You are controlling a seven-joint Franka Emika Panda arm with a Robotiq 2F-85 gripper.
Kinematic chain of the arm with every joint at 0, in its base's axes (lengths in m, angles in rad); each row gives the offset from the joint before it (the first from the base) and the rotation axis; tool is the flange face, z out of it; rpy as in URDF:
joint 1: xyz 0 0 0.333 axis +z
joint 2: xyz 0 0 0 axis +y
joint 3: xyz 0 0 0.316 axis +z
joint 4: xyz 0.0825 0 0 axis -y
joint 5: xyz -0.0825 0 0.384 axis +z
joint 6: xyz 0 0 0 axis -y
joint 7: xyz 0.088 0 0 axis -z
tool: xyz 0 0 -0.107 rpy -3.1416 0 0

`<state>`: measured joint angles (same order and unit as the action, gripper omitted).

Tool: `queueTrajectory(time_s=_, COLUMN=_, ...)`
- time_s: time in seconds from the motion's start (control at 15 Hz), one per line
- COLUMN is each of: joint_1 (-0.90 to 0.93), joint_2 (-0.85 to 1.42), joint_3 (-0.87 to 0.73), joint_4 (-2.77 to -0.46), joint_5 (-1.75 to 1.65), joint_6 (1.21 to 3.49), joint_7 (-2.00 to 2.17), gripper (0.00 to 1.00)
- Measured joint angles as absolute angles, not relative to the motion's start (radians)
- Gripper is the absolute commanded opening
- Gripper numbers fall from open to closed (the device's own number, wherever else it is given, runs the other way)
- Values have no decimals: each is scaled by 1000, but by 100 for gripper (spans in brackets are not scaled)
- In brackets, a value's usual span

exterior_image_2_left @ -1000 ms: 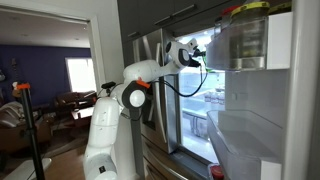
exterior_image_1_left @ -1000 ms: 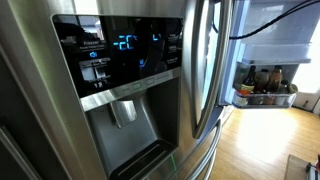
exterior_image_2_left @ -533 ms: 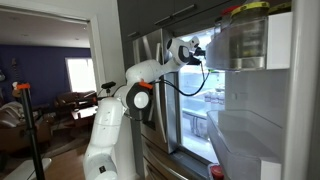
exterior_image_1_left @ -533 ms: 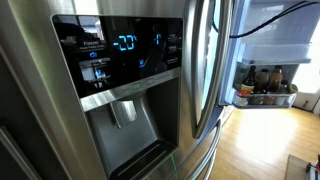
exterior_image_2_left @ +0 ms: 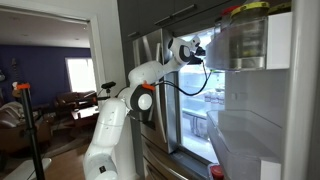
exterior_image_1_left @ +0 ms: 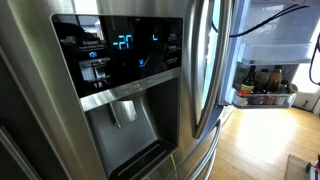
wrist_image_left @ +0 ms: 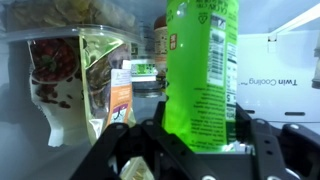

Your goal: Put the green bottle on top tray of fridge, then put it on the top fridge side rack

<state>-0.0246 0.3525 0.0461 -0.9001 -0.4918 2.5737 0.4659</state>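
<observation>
— Where is the green bottle (wrist_image_left: 200,70)?
— Upright inside the open fridge (exterior_image_1_left: 35,110), right in front of the wrist camera, with its printed label facing the lens.
— And the end effector (wrist_image_left: 200,138)?
— Clamped on the bottle's lower part, with a black finger (wrist_image_left: 262,140) against each side. Whether the base rests on a shelf I cannot tell, because the fingers hide it.
— What's around it?
— To its left are clear bags of food (wrist_image_left: 85,60) and an orange-and-white carton (wrist_image_left: 118,100). To its right is a "Twin Cooling" label (wrist_image_left: 278,82). In an exterior view the white arm (exterior_image_2_left: 150,75) reaches into the lit compartment, and a yellow-lidded jar (exterior_image_2_left: 245,30) stands in the foreground.
</observation>
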Motion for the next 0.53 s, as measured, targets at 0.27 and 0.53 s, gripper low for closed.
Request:
queueTrajectory(time_s=0.27, joint_1=-23, joint_2=379, joint_3=46, joint_4=-862, joint_5=-492, joint_6=2544, joint_7=450, gripper=99)
queueTrajectory(time_s=0.53, joint_1=-21, joint_2=400, joint_3=46, joint_4=-836, joint_5=-492, joint_6=2514, joint_7=440, gripper=67)
